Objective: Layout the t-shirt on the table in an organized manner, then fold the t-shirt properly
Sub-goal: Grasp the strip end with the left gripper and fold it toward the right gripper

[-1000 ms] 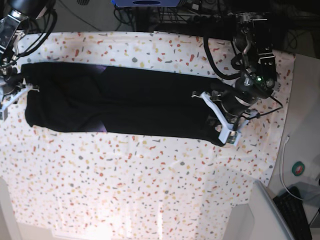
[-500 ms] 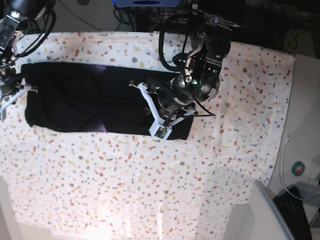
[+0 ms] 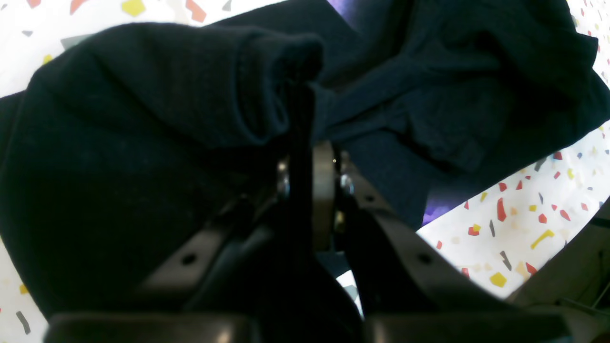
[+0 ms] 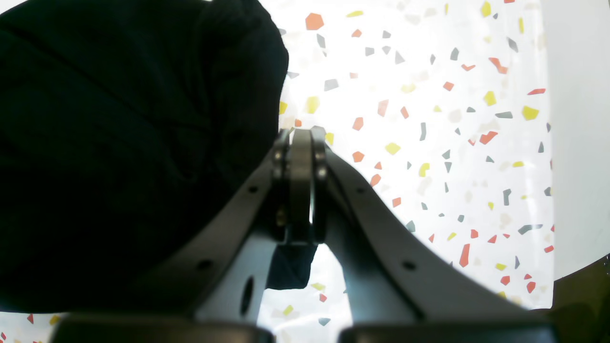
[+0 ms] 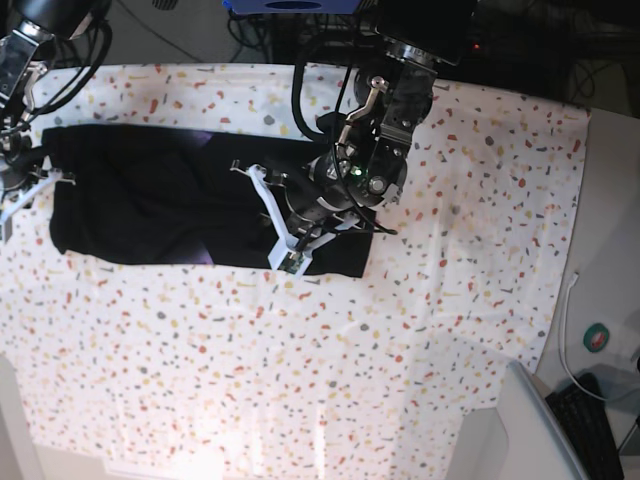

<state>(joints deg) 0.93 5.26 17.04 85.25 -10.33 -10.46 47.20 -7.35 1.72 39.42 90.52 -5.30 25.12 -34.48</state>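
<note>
The black t-shirt (image 5: 150, 200) lies as a long band across the far left half of the speckled table (image 5: 300, 370). Its right end is doubled back to the left, carried by my left gripper (image 5: 275, 215). In the left wrist view that gripper (image 3: 305, 157) is shut on a bunch of the t-shirt (image 3: 143, 143), with a purple sliver of print (image 3: 433, 214) showing beneath. My right gripper (image 5: 45, 183) sits at the shirt's left end. In the right wrist view it (image 4: 300, 136) is shut, black cloth (image 4: 119, 143) lying against its left side; some cloth shows just beneath the tips.
Dark equipment and cables crowd the table's far edge (image 5: 300, 50). Off the table's right side lie a white cable (image 5: 568, 340), a round green and red object (image 5: 598, 337) and a keyboard (image 5: 590, 425). A grey panel (image 5: 520, 430) stands at the front right corner.
My left arm has swept from the table's right side to its middle, dragging the shirt's right end over the rest of the cloth. The right arm has not moved.
</note>
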